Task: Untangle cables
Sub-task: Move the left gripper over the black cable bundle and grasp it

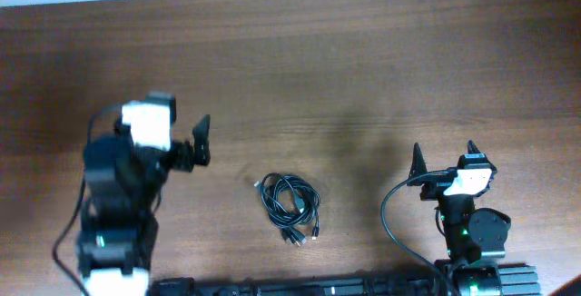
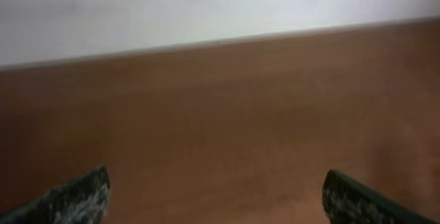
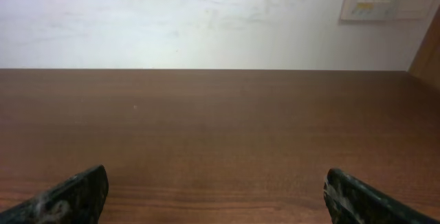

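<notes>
Both the left pincer [image 1: 201, 139] and right pincer [image 1: 445, 158] are wide open, empty; between them, the cables [image 1: 291, 204] may be tightened if one loop is pulled.

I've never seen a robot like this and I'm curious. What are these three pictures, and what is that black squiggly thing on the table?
It is a robot with two arms at a brown table. The overhead picture looks straight down from above. There you see the left gripper, a two-finger pincher, and the right gripper. Both are open and hold nothing.

The other two pictures come from small cameras on the wrists. The dark shapes in the bottom corners are each gripper's own fingers, spread apart, with only table and a pale wall ahead.

The squiggly thing is the cables: thin black cords looped in a bundle between the arms, with small plugs sticking out. Neither gripper touches them.
</notes>
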Tool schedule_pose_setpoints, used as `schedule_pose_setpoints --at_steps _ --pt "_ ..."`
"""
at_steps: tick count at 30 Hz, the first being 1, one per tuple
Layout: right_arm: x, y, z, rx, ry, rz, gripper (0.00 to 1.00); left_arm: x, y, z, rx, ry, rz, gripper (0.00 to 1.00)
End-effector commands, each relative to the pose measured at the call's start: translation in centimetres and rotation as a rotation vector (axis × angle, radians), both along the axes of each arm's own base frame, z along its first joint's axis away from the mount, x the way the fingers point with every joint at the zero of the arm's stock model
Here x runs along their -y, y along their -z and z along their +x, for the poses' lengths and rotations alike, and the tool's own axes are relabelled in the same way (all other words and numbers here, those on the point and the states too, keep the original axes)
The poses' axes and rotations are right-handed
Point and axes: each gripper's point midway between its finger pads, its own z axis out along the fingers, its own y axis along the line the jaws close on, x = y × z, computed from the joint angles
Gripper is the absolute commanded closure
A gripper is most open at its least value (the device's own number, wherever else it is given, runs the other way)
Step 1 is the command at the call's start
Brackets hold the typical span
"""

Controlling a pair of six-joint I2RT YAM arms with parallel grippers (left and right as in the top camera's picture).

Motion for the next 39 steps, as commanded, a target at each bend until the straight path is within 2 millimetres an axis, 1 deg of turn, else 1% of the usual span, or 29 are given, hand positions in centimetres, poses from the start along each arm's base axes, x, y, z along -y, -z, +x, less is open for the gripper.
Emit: schedule_pose_setpoints --at_steps 1,3,5,6,8,10,13,15,17,18,21,23,25,28,32,33,36,39 --pt "0.1 0.2 0.0 -0.003 0.010 0.001 0.01 2.0 -1.5 2.2 -0.073 0.164 0.049 0.01" --pt "0.1 0.2 0.0 -0.003 0.010 0.001 0.01 3.3 -1.1 3.3 -0.160 0.264 0.091 0.01" --pt "0.1 0.2 0.0 -0.003 0.010 0.000 0.01 4.5 -0.2 3.7 -0.228 0.337 0.136 0.01" --pt "0.1 0.2 0.0 -0.003 0.010 0.001 0.01 5.5 0.4 3.8 -0.267 0.397 0.172 0.01" --pt "0.1 0.2 0.0 -0.003 0.010 0.001 0.01 7.0 1.6 3.5 -0.318 0.491 0.225 0.01" --pt "0.1 0.2 0.0 -0.003 0.010 0.001 0.01 8.8 3.4 2.9 -0.371 0.604 0.282 0.01" --pt "0.1 0.2 0.0 -0.003 0.010 0.001 0.01 10.7 5.9 2.7 -0.436 0.682 0.303 0.01" --pt "0.1 0.2 0.0 -0.003 0.010 0.001 0.01 11.1 7.3 2.9 -0.473 0.696 0.301 0.01" --pt "0.1 0.2 0.0 -0.003 0.010 0.001 0.01 11.2 8.1 3.2 -0.494 0.699 0.298 0.01" --pt "0.1 0.2 0.0 -0.003 0.010 0.000 0.01 11.3 8.5 3.4 -0.498 0.699 0.298 0.01" --pt "0.1 0.2 0.0 -0.003 0.010 0.001 0.01 11.6 9.2 3.1 -0.528 0.714 0.294 0.01" --pt "0.1 0.2 0.0 -0.003 0.010 0.001 0.01 12.9 10.0 2.0 -0.562 0.759 0.305 0.01" --pt "0.1 0.2 0.0 -0.003 0.010 0.001 0.01 13.9 10.8 0.6 -0.586 0.840 0.346 0.01" --pt "0.1 0.2 0.0 -0.003 0.010 0.001 0.01 15.3 12.6 -1.3 -0.643 0.948 0.404 0.01" --pt "0.1 0.2 0.0 -0.003 0.010 0.001 0.01 14.8 16.2 -2.5 -0.777 0.966 0.560 0.01" --pt "0.1 0.2 0.0 -0.003 0.010 0.001 0.01 15.0 17.0 -3.3 -0.802 1.014 0.593 0.01" --pt "0.1 0.2 0.0 -0.003 0.010 0.001 0.01 15.4 18.6 -4.7 -0.861 1.093 0.635 0.00" --pt "0.1 0.2 0.0 -0.003 0.010 0.001 0.01 14.8 20.1 -5.1 -0.923 1.094 0.689 0.03"
